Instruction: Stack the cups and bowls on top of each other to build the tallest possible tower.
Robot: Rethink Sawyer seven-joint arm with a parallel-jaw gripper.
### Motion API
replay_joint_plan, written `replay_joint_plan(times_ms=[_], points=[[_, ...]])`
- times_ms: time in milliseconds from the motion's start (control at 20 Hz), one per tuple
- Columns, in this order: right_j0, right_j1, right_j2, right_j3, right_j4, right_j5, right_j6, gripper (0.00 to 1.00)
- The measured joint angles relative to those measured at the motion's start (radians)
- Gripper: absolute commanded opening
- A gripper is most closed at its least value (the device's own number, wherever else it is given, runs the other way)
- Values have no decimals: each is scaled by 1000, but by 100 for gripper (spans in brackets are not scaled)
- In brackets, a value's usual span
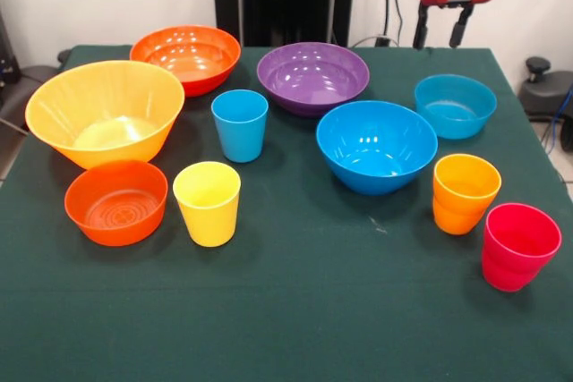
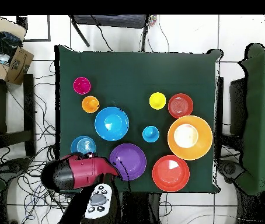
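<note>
- The hand (image 1: 440,26) hangs above the far right corner of the table (image 1: 295,310), its two fingers apart and holding nothing.
- All pieces stand separately and upright on the table; nothing is stacked.
- Far edge: wide orange bowl (image 1: 186,58) and purple bowl (image 1: 312,76).
- Left edge: big yellow-orange bowl (image 1: 104,112), small orange bowl (image 1: 115,202) in front of it.
- Middle: blue cup (image 1: 239,124), yellow cup (image 1: 207,203), big blue bowl (image 1: 376,146).
- Right edge: small teal-blue bowl (image 1: 455,105), orange cup (image 1: 464,193), pinkish red cup (image 1: 518,245).
</note>
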Motion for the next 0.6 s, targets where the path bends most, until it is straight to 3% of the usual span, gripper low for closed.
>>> replay_joint_plan(times_ms=[600], points=[[-6, 33, -2, -32, 0, 0, 33, 100]])
